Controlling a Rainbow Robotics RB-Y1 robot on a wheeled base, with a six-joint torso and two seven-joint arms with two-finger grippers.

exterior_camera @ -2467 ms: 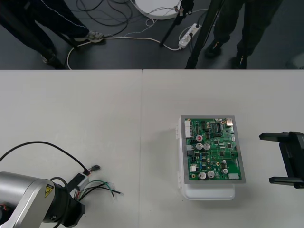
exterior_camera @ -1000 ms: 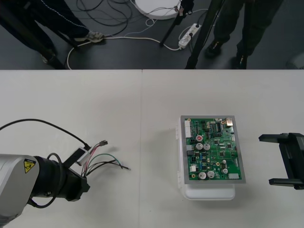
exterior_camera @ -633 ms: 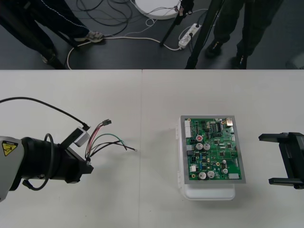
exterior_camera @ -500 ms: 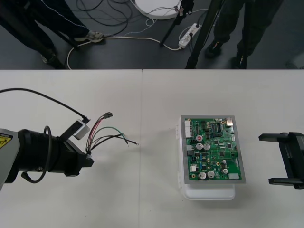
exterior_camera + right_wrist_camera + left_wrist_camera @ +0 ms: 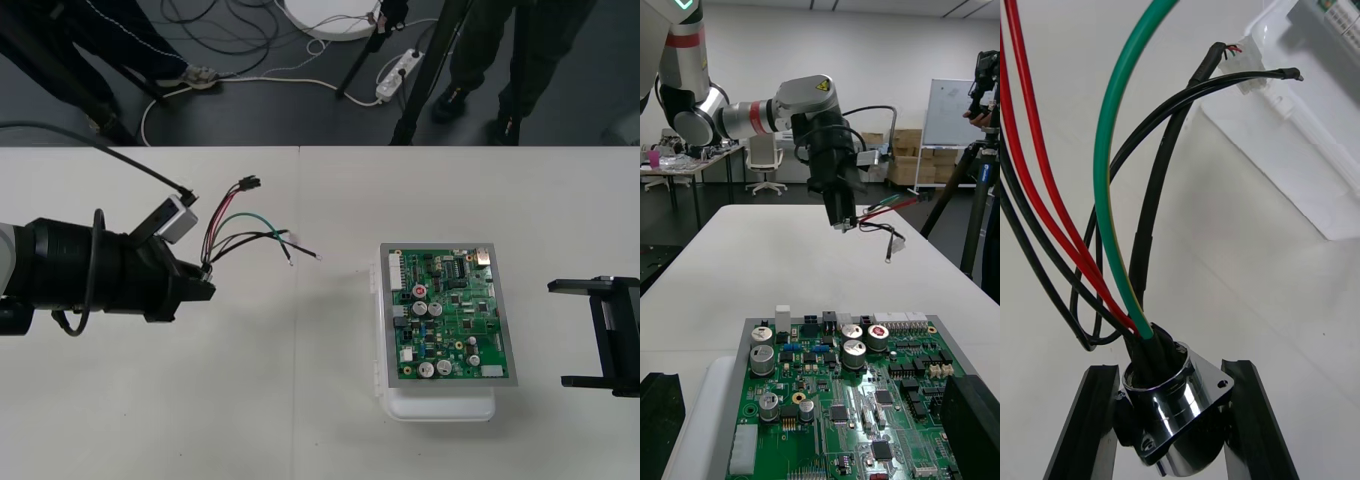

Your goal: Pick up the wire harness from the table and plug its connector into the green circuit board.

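The left gripper [image 5: 196,287] clamps the harness [image 5: 240,225] by its shiny round socket [image 5: 1174,409] above the desk [image 5: 300,400], wires [image 5: 1105,195] fanning toward the green board [image 5: 450,315] on its white base [image 5: 440,405]. The right gripper [image 5: 558,334] stands open beside the board.

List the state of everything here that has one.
green circuit board: on its white base, harness not connected.
wire harness: held aloft, black plug free.
left gripper: shut on the harness's metal socket, left of the board.
right gripper: open, parked right of the board.

Plain light table [image 5: 300,400], white base [image 5: 440,405] under green circuit board [image 5: 450,315]
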